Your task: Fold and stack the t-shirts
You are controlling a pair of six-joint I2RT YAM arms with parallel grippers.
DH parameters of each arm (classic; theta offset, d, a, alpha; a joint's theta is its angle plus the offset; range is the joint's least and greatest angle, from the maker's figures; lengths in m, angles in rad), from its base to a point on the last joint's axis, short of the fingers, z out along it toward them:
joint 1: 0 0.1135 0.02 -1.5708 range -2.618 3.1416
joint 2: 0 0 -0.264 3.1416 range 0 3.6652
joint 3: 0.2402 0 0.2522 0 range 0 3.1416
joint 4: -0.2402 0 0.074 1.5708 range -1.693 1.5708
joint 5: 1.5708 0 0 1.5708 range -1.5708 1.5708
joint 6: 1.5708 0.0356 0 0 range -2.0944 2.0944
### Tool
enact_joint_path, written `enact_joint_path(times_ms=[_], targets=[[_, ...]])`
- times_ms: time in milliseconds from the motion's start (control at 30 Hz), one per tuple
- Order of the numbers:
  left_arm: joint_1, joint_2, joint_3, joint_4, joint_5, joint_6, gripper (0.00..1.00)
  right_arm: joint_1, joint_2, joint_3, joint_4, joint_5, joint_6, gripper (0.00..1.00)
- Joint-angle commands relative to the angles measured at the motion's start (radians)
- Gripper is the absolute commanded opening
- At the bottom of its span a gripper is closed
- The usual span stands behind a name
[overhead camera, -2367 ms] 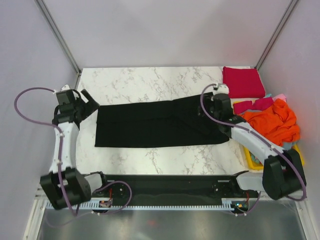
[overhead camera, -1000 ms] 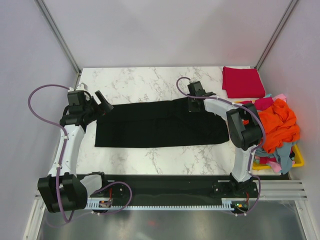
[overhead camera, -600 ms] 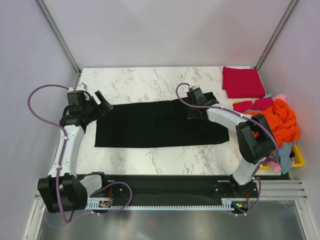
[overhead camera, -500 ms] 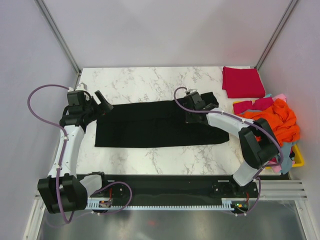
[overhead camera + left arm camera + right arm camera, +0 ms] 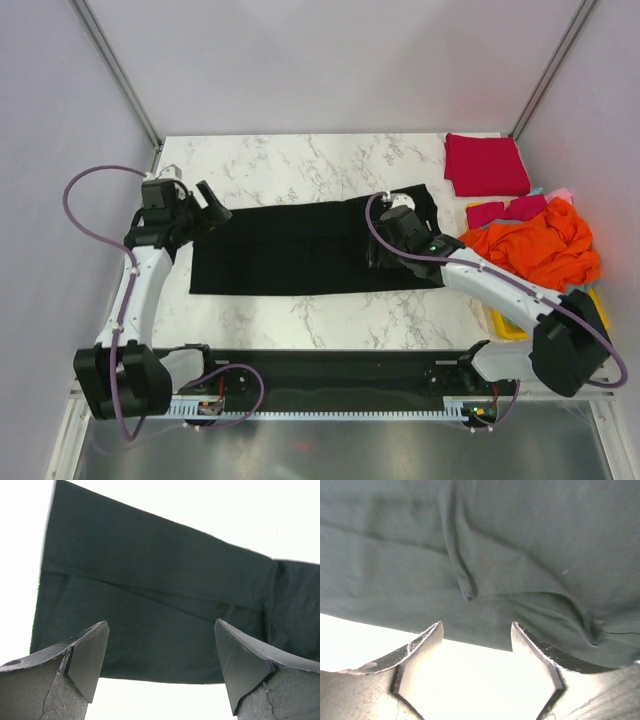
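A large black t-shirt lies flat on the marble table as a long folded band. My left gripper hovers open by its left end; in the left wrist view the left gripper frames the black t-shirt with nothing between its fingers. My right gripper is over the shirt's right part and open. In the right wrist view the right gripper is empty above bare table, with the creased edge of the black t-shirt just beyond. A folded crimson t-shirt lies at the back right.
A yellow basket stands at the table's right edge under a heap with an orange t-shirt and a bit of pink cloth. The right arm's forearm stretches across the shirt's right end. Metal frame posts rise at both back corners.
My right gripper has opened and let go of the black shirt, moving from its far edge toward the near edge. The left gripper has shifted to the right.
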Motion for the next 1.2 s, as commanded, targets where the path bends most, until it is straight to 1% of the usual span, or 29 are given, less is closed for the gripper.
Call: enact_joint_path(times_ms=[0, 67, 100, 133, 200, 233, 267, 300, 333, 367, 433, 467, 600, 667, 700, 733, 767, 800, 833, 867, 900, 933, 967, 1000, 1033, 1067, 1100, 1133, 1167], targets=[[-0.087, 0.146, 0.070, 0.010, 0.003, 0.045, 0.94, -0.050, -0.065, 0.031, -0.015, 0.100, 0.019, 0.66], [-0.154, 0.235, 0.127, -0.037, -0.002, 0.039, 0.94, -0.102, 0.006, 0.056, -0.021, 0.088, 0.004, 0.65], [-0.169, 0.334, 0.181, -0.047, -0.014, 0.028, 0.94, -0.153, 0.042, 0.077, -0.020, 0.085, 0.004, 0.65], [-0.182, 0.379, 0.207, -0.058, -0.011, 0.022, 0.94, -0.176, 0.121, 0.094, -0.023, 0.050, 0.002, 0.65], [-0.215, 0.512, 0.290, -0.085, -0.037, 0.013, 0.94, -0.227, 0.204, 0.134, -0.021, 0.031, -0.002, 0.65], [-0.225, 0.560, 0.315, -0.090, -0.046, 0.012, 0.94, -0.239, 0.244, 0.148, -0.021, 0.004, -0.007, 0.65], [-0.232, 0.603, 0.338, -0.093, -0.056, 0.012, 0.94, -0.248, 0.319, 0.160, -0.009, -0.007, -0.006, 0.65], [-0.232, 0.644, 0.386, -0.114, -0.062, 0.012, 0.94, -0.260, 0.358, 0.189, -0.003, -0.022, -0.012, 0.65], [-0.232, 0.736, 0.413, -0.125, -0.060, 0.012, 0.94, -0.262, 0.430, 0.211, 0.002, -0.034, -0.015, 0.65], [-0.232, 0.775, 0.465, -0.146, -0.051, 0.014, 0.92, -0.267, 0.464, 0.253, 0.007, -0.059, -0.015, 0.65], [-0.234, 0.862, 0.496, -0.189, -0.042, 0.019, 0.90, -0.276, 0.554, 0.303, 0.005, -0.090, -0.024, 0.65], [-0.236, 0.873, 0.502, -0.196, -0.042, 0.017, 0.90, -0.277, 0.580, 0.327, 0.007, -0.097, -0.025, 0.65], [-0.240, 0.863, 0.453, -0.194, -0.054, 0.006, 0.90, -0.306, 0.723, 0.510, -0.004, -0.108, -0.050, 0.64], [-0.243, 0.849, 0.425, -0.194, -0.042, 0.002, 0.90, -0.314, 0.827, 0.591, -0.038, -0.107, -0.067, 0.64], [-0.243, 0.846, 0.390, -0.194, -0.030, -0.015, 0.90, -0.323, 0.867, 0.693, -0.058, -0.117, -0.070, 0.64], [-0.245, 0.844, 0.372, -0.193, -0.013, -0.023, 0.90, -0.325, 0.948, 0.752, -0.091, -0.130, -0.075, 0.64], [-0.254, 0.835, 0.324, -0.182, 0.016, -0.036, 0.90, -0.325, 0.991, 0.880, -0.110, -0.140, -0.075, 0.64], [-0.263, 0.827, 0.298, -0.173, 0.026, -0.043, 0.90, -0.327, 1.033, 0.949, -0.128, -0.165, -0.075, 0.63], [-0.274, 0.814, 0.274, -0.161, 0.036, -0.049, 0.90, -0.327, 1.120, 1.025, -0.159, -0.192, -0.068, 0.63], [-0.300, 0.797, 0.223, -0.138, 0.061, -0.063, 0.90, -0.325, 1.166, 1.183, -0.170, -0.217, -0.059, 0.63], [-0.315, 0.760, 0.200, -0.130, 0.067, -0.073, 0.90, -0.323, 1.211, 1.262, -0.174, -0.244, -0.053, 0.63], [-0.332, 0.735, 0.178, -0.124, 0.073, -0.086, 0.90, -0.323, 1.302, 1.344, -0.168, -0.298, -0.044, 0.63], [-0.372, 0.711, 0.136, -0.104, 0.091, -0.119, 0.90, -0.317, 1.349, 1.498, -0.153, -0.333, -0.035, 0.63], [-0.393, 0.665, 0.114, -0.092, 0.110, -0.145, 0.90, -0.316, 1.393, 1.563, -0.124, -0.366, -0.018, 0.63], [-0.412, 0.643, 0.088, -0.073, 0.142, -0.173, 0.91, -0.313, 1.462, 1.614, -0.040, -0.415, 0.003, 0.65], [-0.456, 0.625, 0.035, -0.043, 0.212, -0.226, 0.91, -0.313, 1.485, 1.649, 0.023, -0.435, 0.031, 0.66], [-0.482, 0.604, 0.017, 0.002, 0.243, -0.256, 0.91, -0.313, 1.496, 1.641, 0.096, -0.455, 0.094, 0.66], [-0.505, 0.574, -0.001, 0.035, 0.275, -0.285, 0.91, -0.311, 1.513, 1.627, 0.243, -0.475, 0.117, 0.66], [-0.560, 0.559, -0.029, 0.060, 0.318, -0.343, 0.91, -0.307, 1.519, 1.605, 0.307, -0.487, 0.138, 0.66]])
